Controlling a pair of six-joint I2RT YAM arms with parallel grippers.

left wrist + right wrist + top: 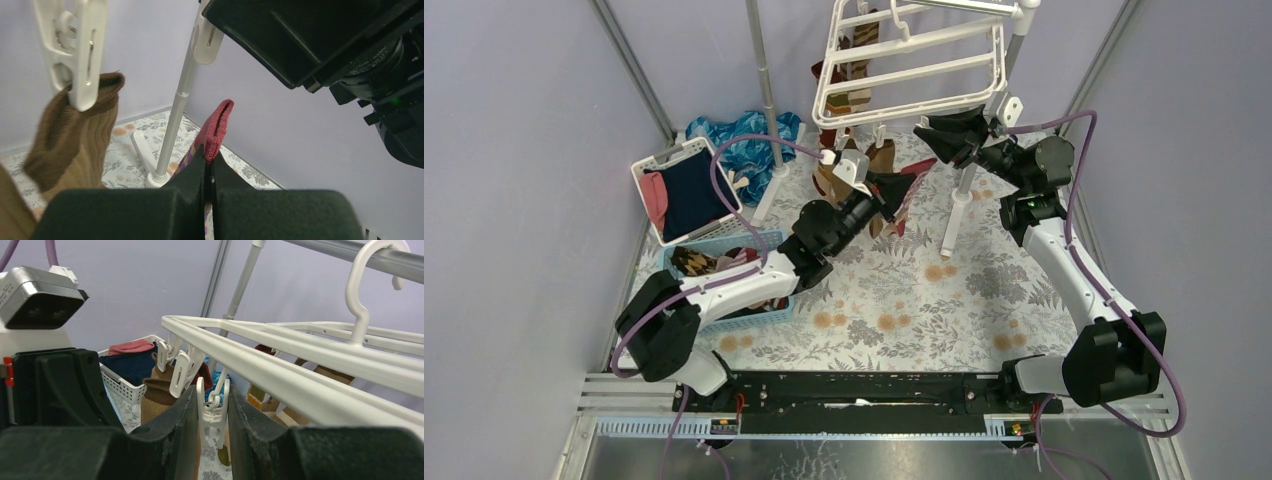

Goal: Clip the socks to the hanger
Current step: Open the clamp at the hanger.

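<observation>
The white hanger [914, 60] hangs at the back, with several socks [856, 60] clipped under it. My left gripper [911, 186] is shut on a sock with a dark red cuff [218, 123] and holds it up below the frame; in the left wrist view the jaws [209, 159] pinch the cuff. A brown ribbed sock [75, 140] hangs from a white clip [75, 50] beside it. My right gripper [929, 135] is at the frame's near edge. In the right wrist view it [212, 407] presses both sides of a dangling white clip [213, 412] under the hanger's bar [260, 360].
A white slotted basket [679, 160] with navy and pink garments stands at the left. A small blue basket [769, 240] with more socks lies under my left arm. Shiny blue cloth [744, 140] lies by a stand pole [769, 100]. Another pole [962, 200] stands right of the sock.
</observation>
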